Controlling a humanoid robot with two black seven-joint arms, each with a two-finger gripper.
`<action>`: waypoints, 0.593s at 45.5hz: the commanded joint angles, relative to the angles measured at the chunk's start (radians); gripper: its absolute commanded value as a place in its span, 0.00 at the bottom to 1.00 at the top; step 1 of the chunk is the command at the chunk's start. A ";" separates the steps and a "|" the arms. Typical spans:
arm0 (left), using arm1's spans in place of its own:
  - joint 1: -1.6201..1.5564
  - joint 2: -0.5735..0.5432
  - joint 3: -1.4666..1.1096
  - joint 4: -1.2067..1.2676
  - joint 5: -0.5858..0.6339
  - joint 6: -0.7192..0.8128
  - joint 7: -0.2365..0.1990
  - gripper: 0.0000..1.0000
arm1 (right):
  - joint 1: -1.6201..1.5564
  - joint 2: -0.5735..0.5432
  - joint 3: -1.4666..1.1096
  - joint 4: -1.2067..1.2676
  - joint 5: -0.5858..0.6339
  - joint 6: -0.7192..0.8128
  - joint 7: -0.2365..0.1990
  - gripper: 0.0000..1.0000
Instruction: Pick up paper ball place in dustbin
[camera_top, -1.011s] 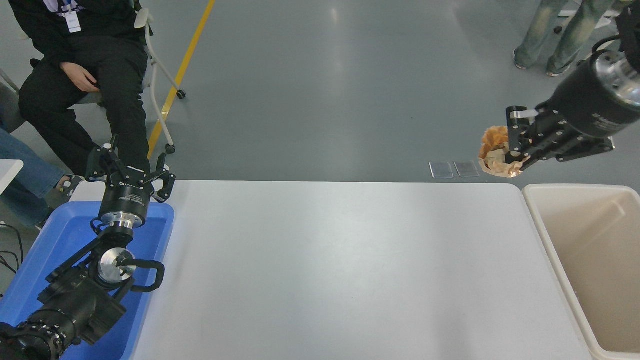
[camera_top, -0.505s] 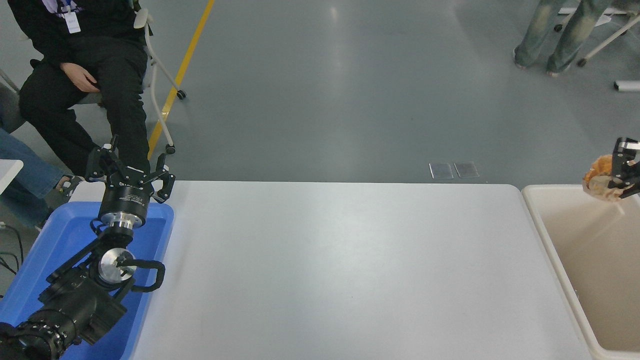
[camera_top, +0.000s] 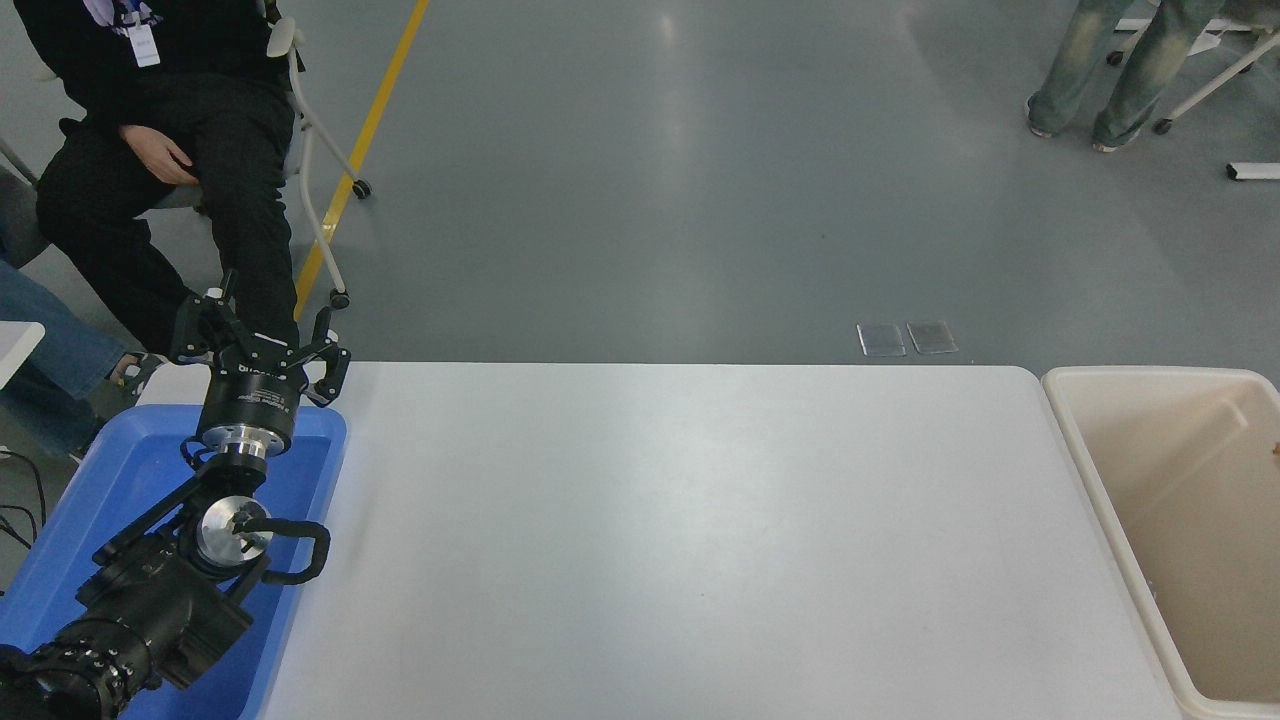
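Observation:
The beige dustbin (camera_top: 1090, 455) stands at the table's right end, cut off by the picture's right edge. Only a tiny tan-orange speck (camera_top: 1276, 450) shows at the right edge over the bin; I cannot tell whether it is the paper ball. The right arm and its gripper are out of view. My left gripper (camera_top: 260, 338) is parked at the lower left over the blue tray, open and empty.
A blue plastic tray (camera_top: 120, 470) lies under the left arm at the white table's (camera_top: 680, 540) left end. A seated person in black (camera_top: 150, 150) is at the far left. Another person's legs (camera_top: 1110, 70) stand at the far right.
The right gripper, shut on the paper ball, moved right from beyond the table's far right corner to over the dustbin, then left the picture. The left arm has not moved.

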 joint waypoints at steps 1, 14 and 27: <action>0.000 0.000 0.000 0.000 0.001 0.000 0.000 0.99 | -0.311 0.125 0.176 -0.317 0.004 -0.046 0.000 0.00; 0.000 0.000 0.000 0.000 0.000 0.000 0.000 0.99 | -0.478 0.269 0.268 -0.584 0.002 -0.058 0.000 0.00; 0.000 0.000 0.000 0.000 0.000 0.000 0.000 0.99 | -0.492 0.301 0.270 -0.603 0.002 -0.089 0.000 0.00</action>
